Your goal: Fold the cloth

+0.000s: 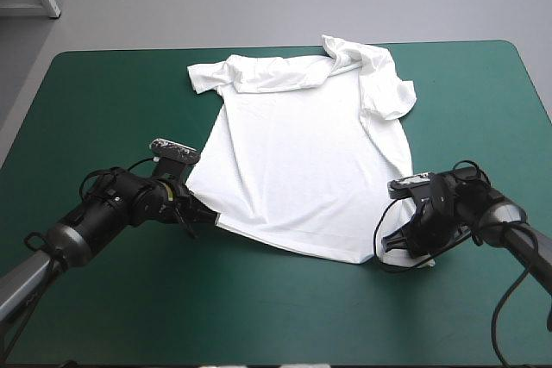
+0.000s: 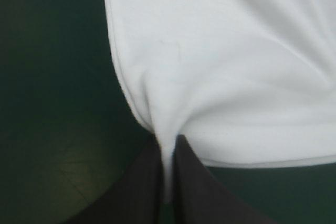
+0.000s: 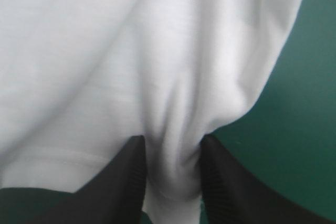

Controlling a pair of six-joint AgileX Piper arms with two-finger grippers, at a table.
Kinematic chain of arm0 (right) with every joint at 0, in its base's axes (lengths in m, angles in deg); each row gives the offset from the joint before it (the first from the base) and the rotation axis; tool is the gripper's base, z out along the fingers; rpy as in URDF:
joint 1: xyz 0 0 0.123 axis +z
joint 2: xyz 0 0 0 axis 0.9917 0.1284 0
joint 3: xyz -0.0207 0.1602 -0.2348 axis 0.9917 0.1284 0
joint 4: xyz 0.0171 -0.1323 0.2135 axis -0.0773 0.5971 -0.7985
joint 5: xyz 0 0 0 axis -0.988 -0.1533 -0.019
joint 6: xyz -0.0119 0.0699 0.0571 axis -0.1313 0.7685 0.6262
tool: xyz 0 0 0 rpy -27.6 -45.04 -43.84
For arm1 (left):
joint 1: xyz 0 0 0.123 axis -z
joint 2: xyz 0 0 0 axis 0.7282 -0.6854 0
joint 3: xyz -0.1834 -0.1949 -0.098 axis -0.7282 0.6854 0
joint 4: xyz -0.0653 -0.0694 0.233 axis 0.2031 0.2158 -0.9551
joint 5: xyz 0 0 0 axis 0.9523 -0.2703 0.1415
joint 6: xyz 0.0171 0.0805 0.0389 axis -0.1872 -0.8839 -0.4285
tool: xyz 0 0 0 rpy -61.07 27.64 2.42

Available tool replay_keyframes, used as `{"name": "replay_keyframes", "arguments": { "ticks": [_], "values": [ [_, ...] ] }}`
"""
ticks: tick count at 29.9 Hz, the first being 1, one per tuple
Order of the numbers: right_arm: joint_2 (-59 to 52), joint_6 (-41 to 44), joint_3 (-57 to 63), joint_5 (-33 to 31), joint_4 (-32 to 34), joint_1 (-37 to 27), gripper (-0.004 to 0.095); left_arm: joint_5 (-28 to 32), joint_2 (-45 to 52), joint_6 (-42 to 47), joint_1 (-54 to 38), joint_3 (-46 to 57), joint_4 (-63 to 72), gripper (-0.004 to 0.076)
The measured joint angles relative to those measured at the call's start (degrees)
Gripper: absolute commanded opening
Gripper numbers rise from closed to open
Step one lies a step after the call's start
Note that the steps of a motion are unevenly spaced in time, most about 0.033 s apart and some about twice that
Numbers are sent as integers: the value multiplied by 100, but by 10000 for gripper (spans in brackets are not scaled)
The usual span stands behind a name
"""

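The white T-shirt (image 1: 302, 152) lies spread flat on the teal-green table, collar toward the far edge and hem toward the near edge; its far-right sleeve is rumpled and folded over. My left gripper (image 1: 197, 210) is at the hem's left corner, shut on the T-shirt (image 2: 220, 77), a thin pinch of cloth between the black fingers (image 2: 142, 182). My right gripper (image 1: 398, 243) is at the hem's right corner, closing on the T-shirt (image 3: 131, 66), a thicker bunch of cloth between its fingers (image 3: 123, 179).
Bare teal-green cover (image 1: 112, 109) lies on both sides of the shirt and along the near edge. The shirt's collar reaches close to the table's far edge (image 1: 285, 47).
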Motion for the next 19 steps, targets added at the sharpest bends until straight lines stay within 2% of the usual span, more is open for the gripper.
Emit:
{"name": "replay_keyframes", "arguments": {
  "ticks": [1,5,13,19],
  "values": [
    [-52,-19,84,113,-25,42,-22,0,0,0,0,0,0,24],
    [-168,-106,212,306,-147,92,-17,0,0,0,0,0,0,24],
    [-259,-214,-47,268,-169,146,-17,135,0,-20,0,-243,-6,24],
    [-415,-231,-1409,432,-154,184,-17,126,0,-320,0,-1359,-211,24]
  ]
}}
